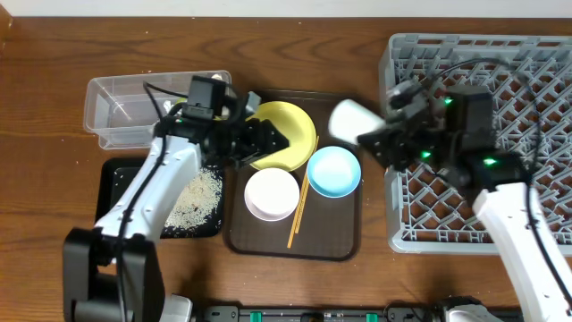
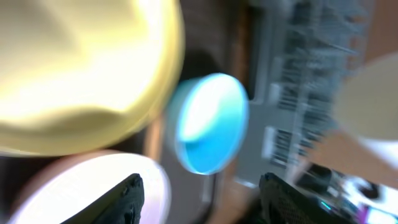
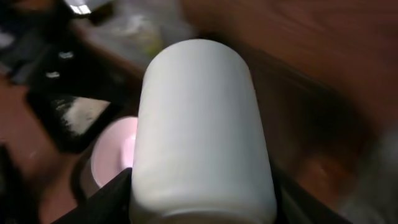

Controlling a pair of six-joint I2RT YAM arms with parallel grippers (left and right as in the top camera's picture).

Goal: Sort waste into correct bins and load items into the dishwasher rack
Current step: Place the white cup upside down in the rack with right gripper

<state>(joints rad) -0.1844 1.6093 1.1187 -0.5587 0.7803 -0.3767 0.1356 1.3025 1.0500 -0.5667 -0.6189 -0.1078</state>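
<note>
One pale cup [image 1: 351, 118] gripped in right end effector [image 1: 375, 139]

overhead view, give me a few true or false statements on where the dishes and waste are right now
1. The right gripper holds the pale cup. True.
2. The blue bowl is already loaded. False: it sits on the brown serving tray, outside the dishwasher rack.
3. Rice grains lie in the black tray. True.
4. The chopsticks lie in the black tray. False: they lie on the serving tray, between the white bowl and the blue bowl.
</note>
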